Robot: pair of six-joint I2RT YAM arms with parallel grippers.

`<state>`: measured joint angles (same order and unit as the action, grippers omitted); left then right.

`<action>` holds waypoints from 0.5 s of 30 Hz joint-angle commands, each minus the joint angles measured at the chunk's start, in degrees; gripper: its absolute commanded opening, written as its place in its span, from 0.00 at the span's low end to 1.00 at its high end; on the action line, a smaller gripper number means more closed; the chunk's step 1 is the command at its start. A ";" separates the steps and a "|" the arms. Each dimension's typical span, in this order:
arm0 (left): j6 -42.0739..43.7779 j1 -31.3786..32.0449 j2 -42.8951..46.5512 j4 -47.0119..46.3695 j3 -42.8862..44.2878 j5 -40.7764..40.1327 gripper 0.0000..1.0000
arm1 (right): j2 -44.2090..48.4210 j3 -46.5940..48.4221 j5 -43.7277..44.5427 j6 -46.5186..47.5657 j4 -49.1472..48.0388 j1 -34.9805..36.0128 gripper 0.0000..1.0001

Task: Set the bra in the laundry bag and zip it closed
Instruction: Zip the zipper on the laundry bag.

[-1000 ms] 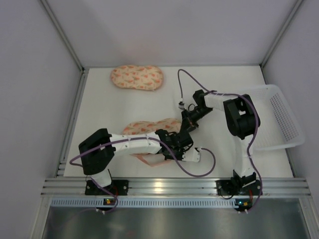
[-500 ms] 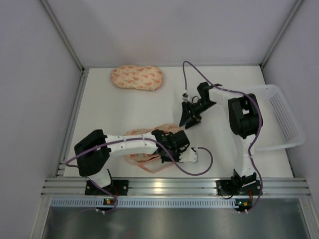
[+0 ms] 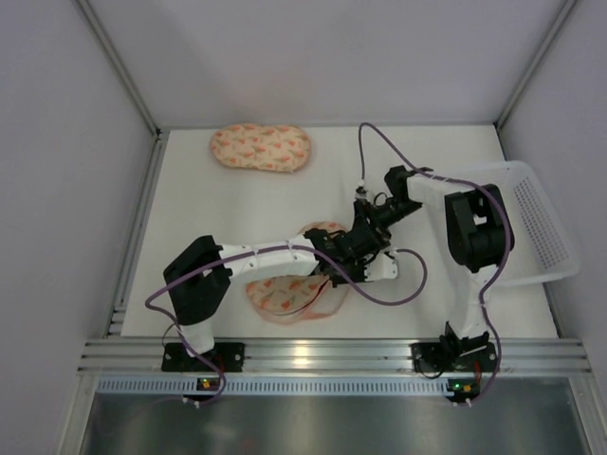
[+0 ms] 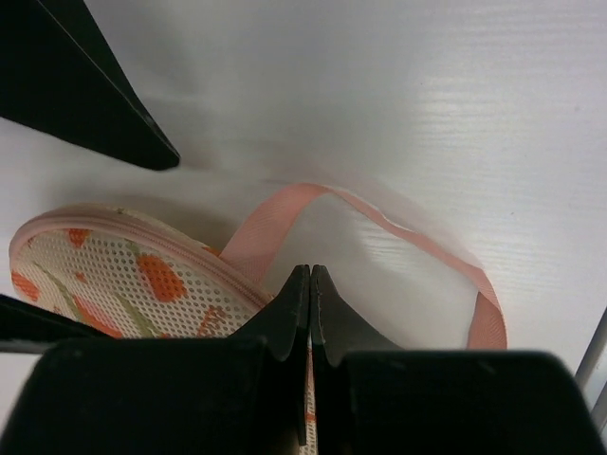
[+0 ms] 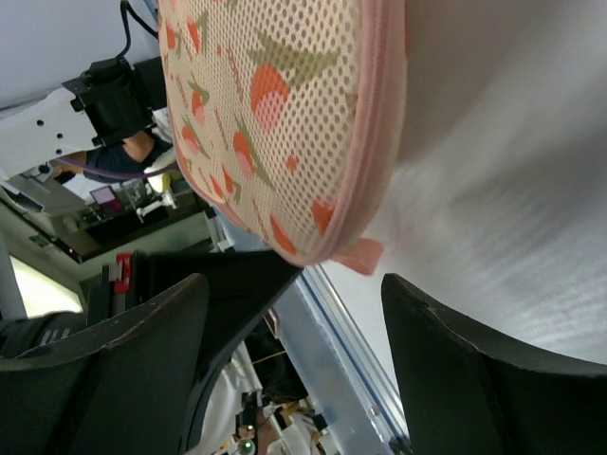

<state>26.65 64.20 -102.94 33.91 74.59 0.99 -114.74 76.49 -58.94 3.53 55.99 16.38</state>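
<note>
The laundry bag (image 3: 285, 292), a peach pouch with orange-red print, lies near the front edge, with its far lobe (image 3: 325, 233) reaching toward both grippers. My left gripper (image 3: 343, 254) is shut, and the bag's pink zip edge (image 4: 204, 268) runs straight into its tips (image 4: 310, 275). A pink strap loop (image 4: 398, 227) lies on the table beyond them. My right gripper (image 3: 366, 226) stands open just past the bag's end (image 5: 275, 114). A small pink tab (image 5: 358, 256) sits above the gap between its fingers (image 5: 294, 284), touching neither. The bra is hidden except for its pink strap.
A twin patterned pouch (image 3: 261, 148) lies at the back left. A white mesh basket (image 3: 536, 227) stands against the right wall. Purple cables loop around both wrists. The metal rail (image 3: 313, 355) runs along the front edge.
My right gripper opened, let go of the bag's end and pulled back, then returned close to it. My left gripper, still shut, moved right and away, drawing the bag's far lobe along.
</note>
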 commanded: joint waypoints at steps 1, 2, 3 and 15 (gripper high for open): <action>-0.11 0.04 -0.77 -3.15 3.10 0.06 0.00 | -1.45 0.15 -2.24 -3.17 -7.46 3.04 0.75; -0.20 0.04 -0.95 -3.24 3.28 0.15 0.00 | -1.80 0.24 -2.41 -5.27 -8.25 4.00 0.74; -0.29 0.04 -1.30 -3.24 3.46 0.24 0.00 | -2.24 0.50 -2.93 -5.72 -9.39 4.53 0.71; -0.20 0.39 3.17 -2.97 -4.97 4.19 0.00 | -4.79 5.95 -0.65 -6.43 -10.20 4.98 0.00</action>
<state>26.72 64.23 -103.61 31.59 72.29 2.22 -118.80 78.32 -59.42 -2.79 48.36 21.67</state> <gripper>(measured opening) 0.013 0.039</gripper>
